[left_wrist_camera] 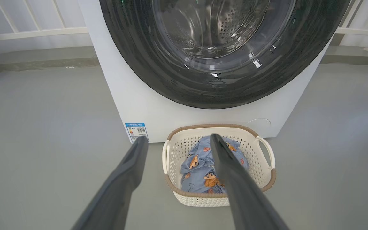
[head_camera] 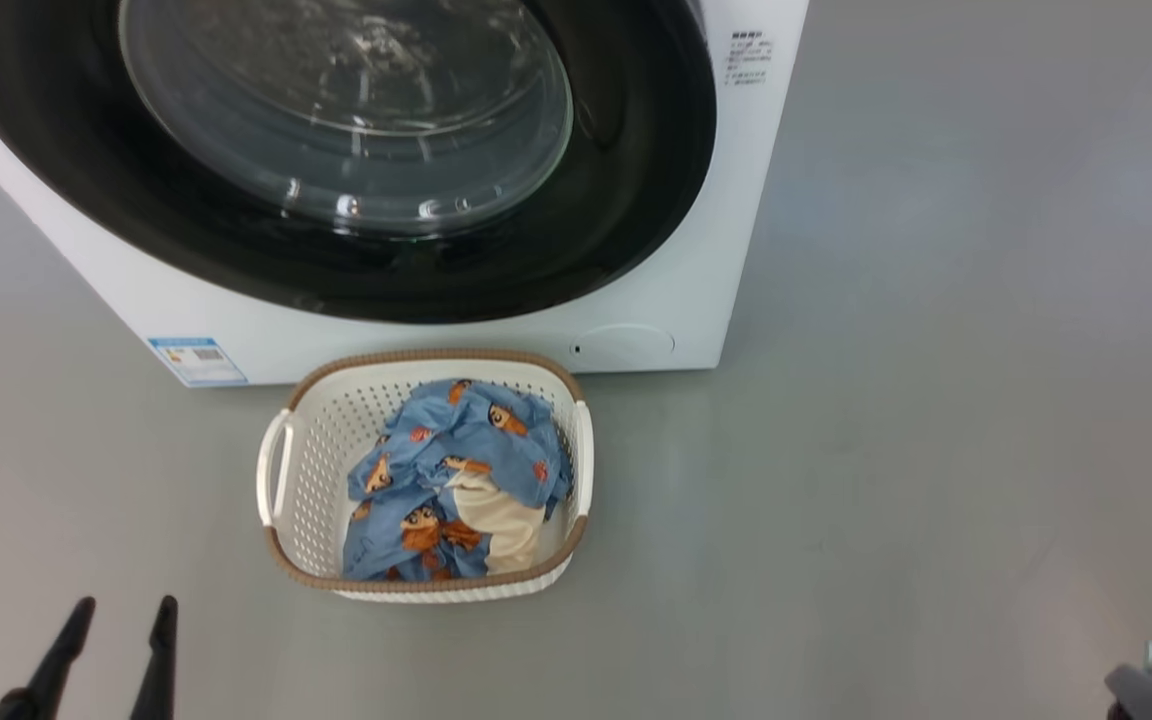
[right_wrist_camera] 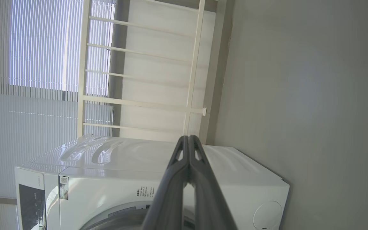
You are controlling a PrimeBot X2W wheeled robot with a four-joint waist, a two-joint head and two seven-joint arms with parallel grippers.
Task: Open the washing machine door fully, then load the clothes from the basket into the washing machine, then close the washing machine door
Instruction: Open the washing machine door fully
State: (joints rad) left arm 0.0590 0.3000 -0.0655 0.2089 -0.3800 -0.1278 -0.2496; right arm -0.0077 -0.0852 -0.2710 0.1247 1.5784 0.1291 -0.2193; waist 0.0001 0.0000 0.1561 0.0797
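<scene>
The white washing machine stands ahead with its round black-rimmed door closed flat against its front. The steel drum shows through the door's glass. On the floor just before it sits the cream basket with a brown rim, holding the blue cartoon-print clothes and a cream piece. My left gripper is open at the lower left, short of the basket, empty. In its wrist view the fingers straddle the basket's left side. My right gripper is shut, empty, off to the machine's side.
Grey floor stretches wide to the right of the machine and basket. A white railing and window blinds run behind the machine. A blue label sticker marks the machine's lower left corner.
</scene>
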